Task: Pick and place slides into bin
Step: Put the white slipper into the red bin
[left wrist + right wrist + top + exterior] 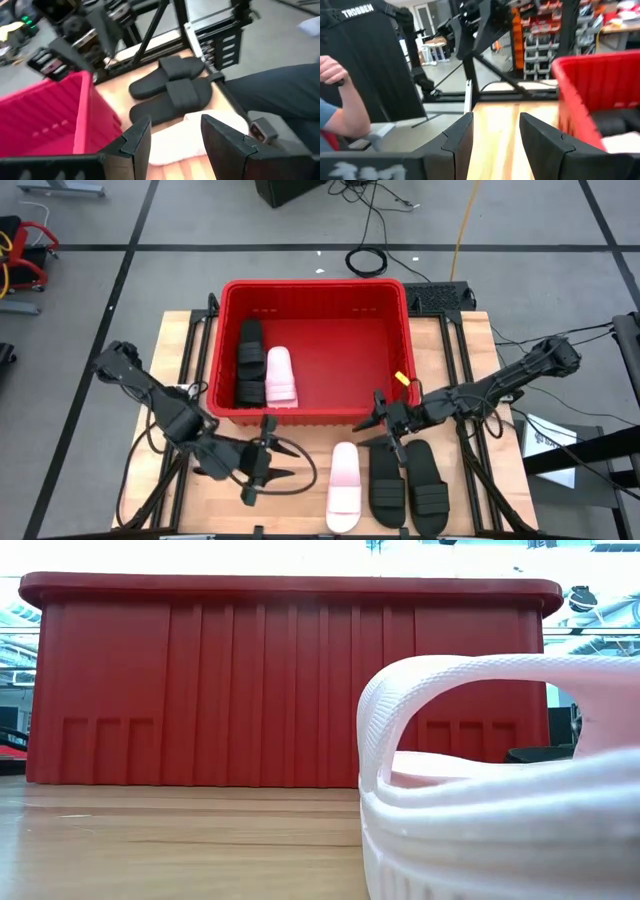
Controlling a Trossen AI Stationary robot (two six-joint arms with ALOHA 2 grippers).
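From above, the red bin (pixel 318 350) sits at the far middle of the wooden table (pixel 305 500), holding black slides (pixel 249 360) stacked along its left wall with a pale pink slide (pixel 280 376) just beside them. On the table in front of the bin lie another pale pink slide (pixel 344 486) and, to its right, two black slides (pixel 410 485) side by side. The left gripper (pixel 262 463) hangs over the bare wood near the bin's front wall, just left of the pink slide, its fingers spread and holding nothing. The right gripper (pixel 385 425) hovers at the bin's front right corner, above the heels of the black pair, likewise open and empty. A small yellow tag (pixel 402 378) on the right gripper's cable shows in front of the bin's right inner wall, and cables (pixel 368 258) lie on the floor beyond. From table height, the pink slide's strap (pixel 480 700) fills the near right and hides part of the bin's ribbed wall (pixel 200 690). The left wrist camera looks past its parted fingers (pixel 135 145) at the pink slide (pixel 190 135) and the black pair (pixel 172 87), with the bin's corner (pixel 50 115) alongside. The right wrist camera shows its fingers (pixel 457 140) apart over bare wood, the bin (pixel 600 85) to one side, a person's arm (pixel 342 107) at the edge, and a black panel (pixel 370 55) reading "TROSSEN".
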